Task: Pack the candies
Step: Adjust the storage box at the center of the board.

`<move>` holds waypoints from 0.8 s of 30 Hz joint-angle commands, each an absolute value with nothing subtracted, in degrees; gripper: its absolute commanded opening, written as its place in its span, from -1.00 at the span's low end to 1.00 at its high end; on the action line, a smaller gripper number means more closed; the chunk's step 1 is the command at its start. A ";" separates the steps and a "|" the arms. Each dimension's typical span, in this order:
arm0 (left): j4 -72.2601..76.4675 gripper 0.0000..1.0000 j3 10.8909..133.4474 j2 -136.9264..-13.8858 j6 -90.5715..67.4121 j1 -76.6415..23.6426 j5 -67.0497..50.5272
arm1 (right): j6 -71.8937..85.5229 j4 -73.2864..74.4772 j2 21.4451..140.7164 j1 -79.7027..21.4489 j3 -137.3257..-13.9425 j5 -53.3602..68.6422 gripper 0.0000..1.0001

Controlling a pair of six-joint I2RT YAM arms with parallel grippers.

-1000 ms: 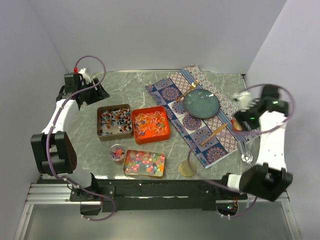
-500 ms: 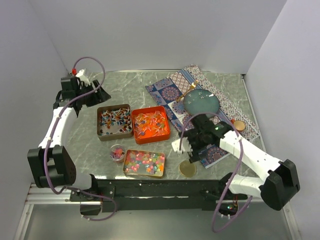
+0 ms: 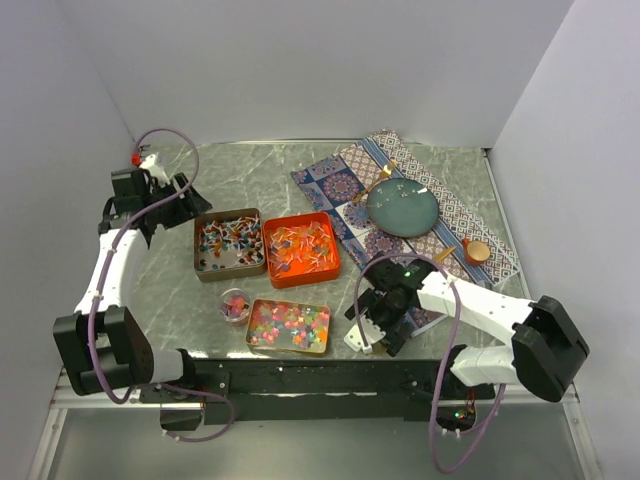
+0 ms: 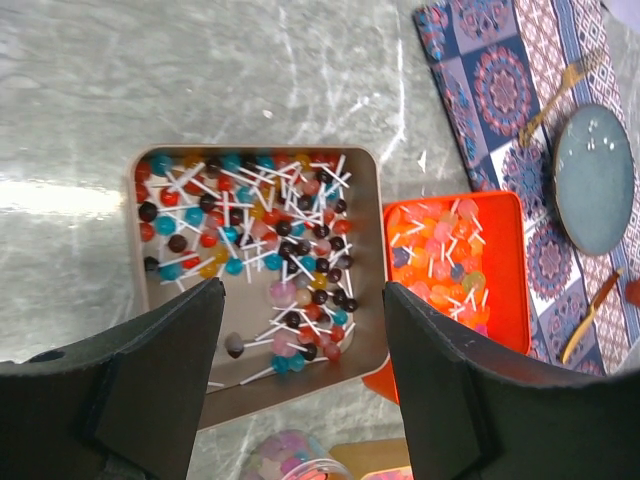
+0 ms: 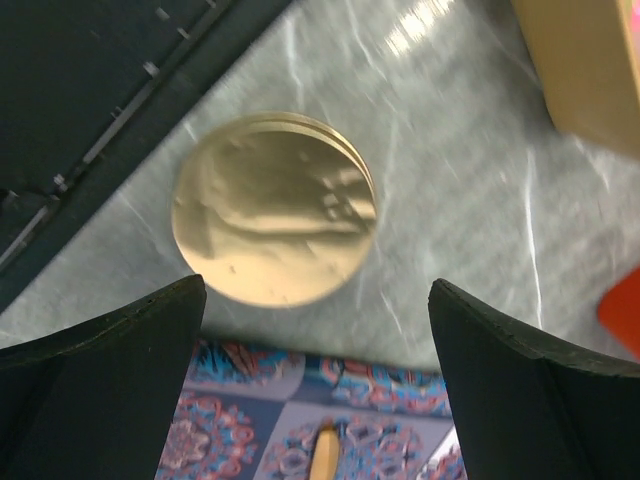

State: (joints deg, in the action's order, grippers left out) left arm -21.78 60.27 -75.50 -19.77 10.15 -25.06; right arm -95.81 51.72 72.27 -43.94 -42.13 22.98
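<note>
There are two arms, and each has one end effector. The right end effector (image 5: 318,290) is close to the near edge of the tabletop (image 3: 260,175), a bit right of the middle. Its two fingers (image 5: 100,380) are spread wide apart with nothing between them. It hangs over one round gold lid (image 5: 272,208). The lid lies flat on the tabletop, just beside the near edge of the mat (image 3: 345,185).

The candies (image 3: 289,326) are in four places, and there are too many to count. Left of the right end effector, close to the near edge, is one flat tin (image 3: 252,343) full of little pink, yellow and green sweets. Just past its left end stands one small round jar (image 3: 235,304) with a few more inside.

Farther back, two more tins sit side by side and touch. The brown tin (image 4: 365,250) on the left holds red, blue and dark lollipops on white sticks. The orange tin (image 4: 505,300) on the right holds orange, yellow and pink ones. That makes three tins.

The one mat has blue and red patterns and runs from the far edge toward the near-right corner. On it sit one round blue plate (image 3: 402,208), one gold fork (image 3: 375,185) just beside the plate, and one small brown bowl (image 3: 477,250) near the right edge.

The left end effector (image 4: 302,300) is up in the air near the far-left corner, looking down at the brown tin. Its fingers (image 4: 140,380) are apart and hold nothing.
</note>
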 commanded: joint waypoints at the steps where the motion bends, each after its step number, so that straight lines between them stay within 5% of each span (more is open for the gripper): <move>1: -20.83 0.42 60.12 -73.39 -19.77 11.60 -24.52 | -98.00 52.90 72.51 -46.66 -41.84 26.19 1.00; 13: -19.95 0.42 56.86 -70.84 -20.48 12.74 -24.79 | -72.00 45.52 81.81 -49.48 -57.89 35.76 0.90; 17: -20.48 0.42 56.87 -70.40 -19.95 13.01 -24.35 | -66.19 45.62 85.07 -50.80 -64.50 39.54 0.41; 20: -20.22 0.42 55.99 -69.61 -20.21 12.92 -24.87 | -61.80 43.34 87.09 -52.20 -67.49 38.68 -0.18; 21: -19.69 0.42 55.29 -69.35 -20.56 12.92 -24.87 | -61.27 44.03 89.62 -52.90 -68.54 38.41 -0.60; 24: -18.46 0.42 53.79 -68.56 -21.18 12.92 -25.31 | -58.12 46.58 95.86 -54.31 -74.17 37.62 -1.00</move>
